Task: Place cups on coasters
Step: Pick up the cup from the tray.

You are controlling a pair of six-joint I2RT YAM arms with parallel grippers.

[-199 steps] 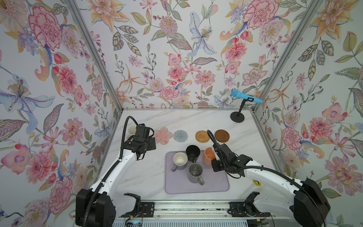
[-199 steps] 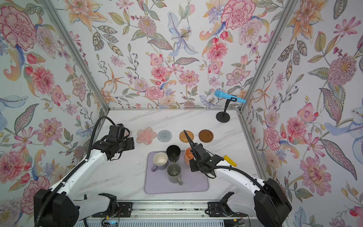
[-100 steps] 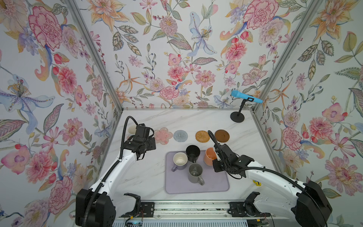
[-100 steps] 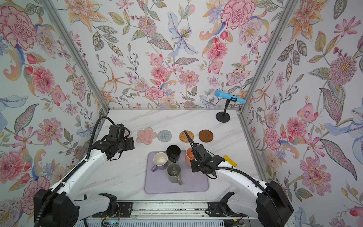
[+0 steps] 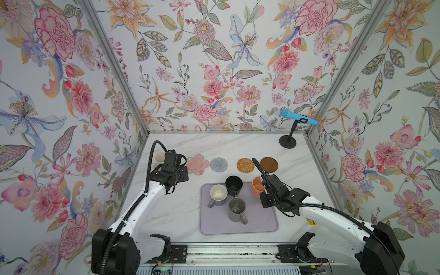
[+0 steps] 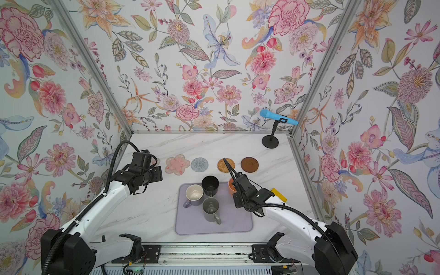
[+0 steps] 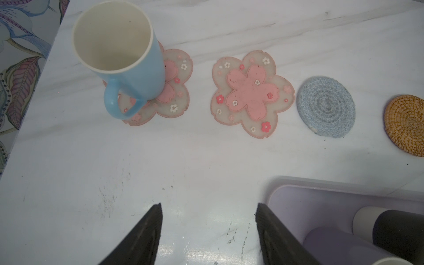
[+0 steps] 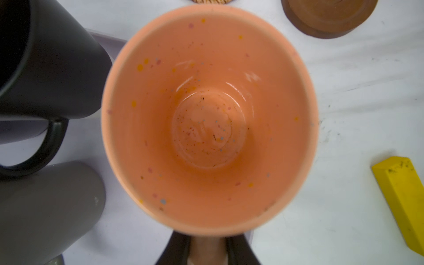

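1. At the row's left end, the blue cup (image 7: 119, 57) stands on a flower coaster (image 7: 181, 96): one placed.
2. Left gripper (image 7: 208, 205) hangs near it, jaws apart and empty.
3. Right gripper (image 8: 207, 250) is clamped on the peach cup (image 8: 206, 114) by its handle, at the mat (image 5: 259, 223) edge; whether it is lifted is unclear.
4. Purple cup (image 5: 217, 194), black cup (image 5: 233, 184) and grey cup (image 5: 236, 209) stand on the mat.
5. Bare: second flower coaster (image 5: 197, 163), grey coaster (image 5: 218, 164), woven coaster (image 5: 245, 164), brown coaster (image 5: 269, 164). By my judgement, four placements are left.
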